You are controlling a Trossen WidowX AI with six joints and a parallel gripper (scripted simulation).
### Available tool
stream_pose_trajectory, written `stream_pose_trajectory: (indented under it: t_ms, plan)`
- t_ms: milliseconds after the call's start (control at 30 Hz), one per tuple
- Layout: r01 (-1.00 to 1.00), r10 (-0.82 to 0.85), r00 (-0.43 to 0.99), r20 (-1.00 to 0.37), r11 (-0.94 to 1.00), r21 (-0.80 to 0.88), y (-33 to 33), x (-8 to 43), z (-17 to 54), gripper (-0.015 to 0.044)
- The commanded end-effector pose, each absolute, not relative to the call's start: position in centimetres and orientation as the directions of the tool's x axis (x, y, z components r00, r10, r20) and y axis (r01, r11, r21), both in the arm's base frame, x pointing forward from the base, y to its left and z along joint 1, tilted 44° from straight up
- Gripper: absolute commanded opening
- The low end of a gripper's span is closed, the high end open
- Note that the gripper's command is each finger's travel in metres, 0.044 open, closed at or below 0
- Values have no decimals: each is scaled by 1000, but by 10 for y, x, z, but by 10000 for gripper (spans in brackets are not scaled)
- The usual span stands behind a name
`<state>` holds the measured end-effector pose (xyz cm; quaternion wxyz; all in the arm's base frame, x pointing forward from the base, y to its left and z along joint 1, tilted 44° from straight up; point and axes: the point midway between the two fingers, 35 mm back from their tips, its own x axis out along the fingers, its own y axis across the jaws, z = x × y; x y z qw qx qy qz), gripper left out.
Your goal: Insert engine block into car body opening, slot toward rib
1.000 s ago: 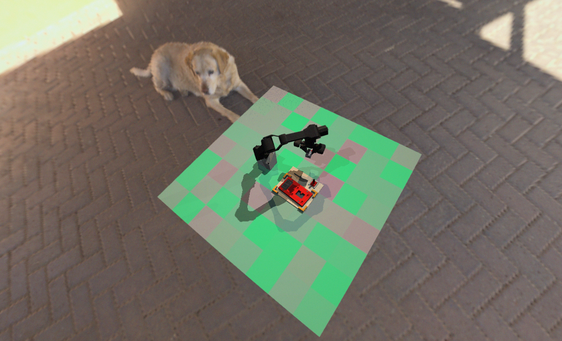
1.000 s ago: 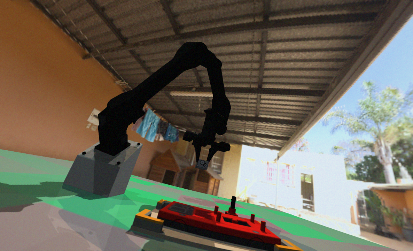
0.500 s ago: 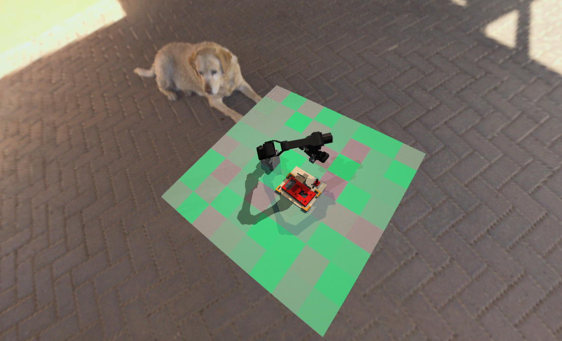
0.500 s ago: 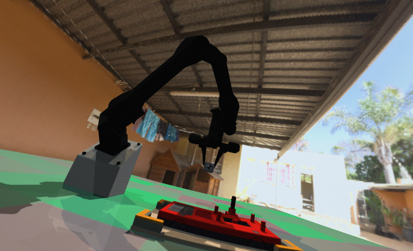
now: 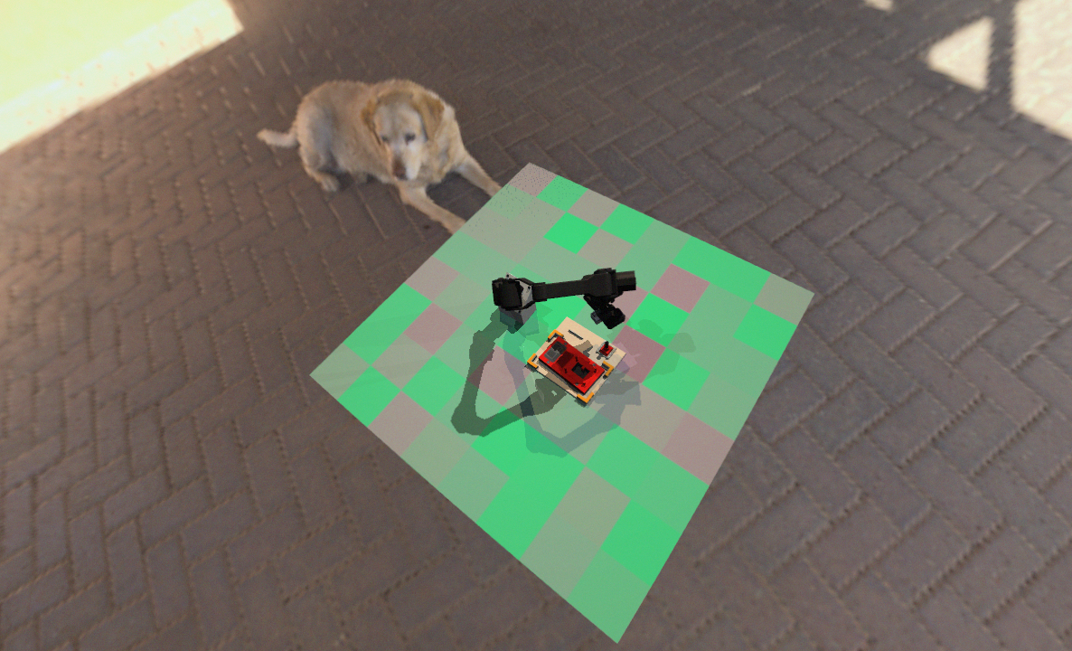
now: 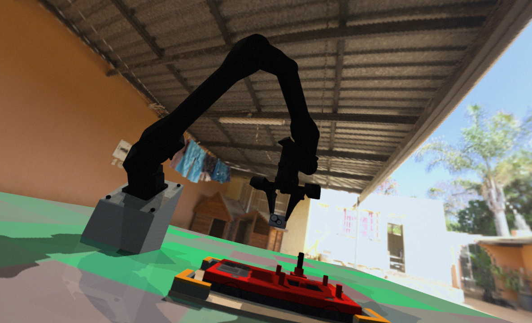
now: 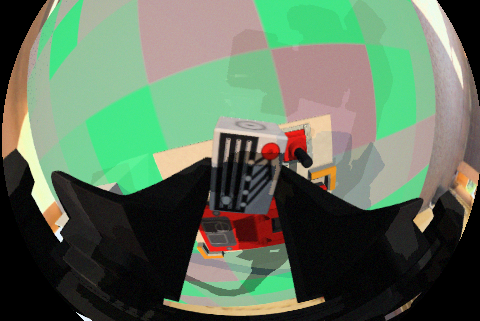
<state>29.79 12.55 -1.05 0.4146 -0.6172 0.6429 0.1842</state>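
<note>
Gripper [image 6: 278, 220] hung high over the mat, fingers pinched on the engine block [image 6: 277, 220] — a small grey block with dark stripes down one face and a red dot near a corner, as the wrist view showed it [image 7: 244, 173]. The block was in the air, well above the car body [image 6: 284, 288] and touching nothing else. The red car body sat low on a pale board with orange corner brackets [image 6: 186, 277], several red pegs and one taller dark post [image 6: 300, 259] standing up from it; from the top view the body [image 5: 570, 363] lay just in front of the arm [image 5: 564, 287] on the green-and-grey checked mat [image 5: 410, 380]. Dark recesses showed in the red top, but which was the opening, and where the rib ran, could not be told at this size. Judged step: carry — block lifted and being brought over the body, insertion not yet begun. The next move would seem to call for centring the block over the opening, turning the wrist so the slot side faces the rib, then a straight descent clear of the pegs and post, a firm push to seat it, and a clean release upward. A dog [image 5: 378, 133] lay on the paving beyond the mat.
</note>
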Motion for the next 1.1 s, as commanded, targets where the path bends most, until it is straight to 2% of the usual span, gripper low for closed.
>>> stream_pose_trajectory:
  t_ms: [0, 500, 1067]
  plan:
    - [-921, -643, 106, -759, 224, -318, 116, 302, -7, 0]
    - [-755, -643, 111, -758, 442, -485, 80, 324, 11, 0]
    - [-469, -654, 115, -747, 627, -622, 35, 340, 32, 0]
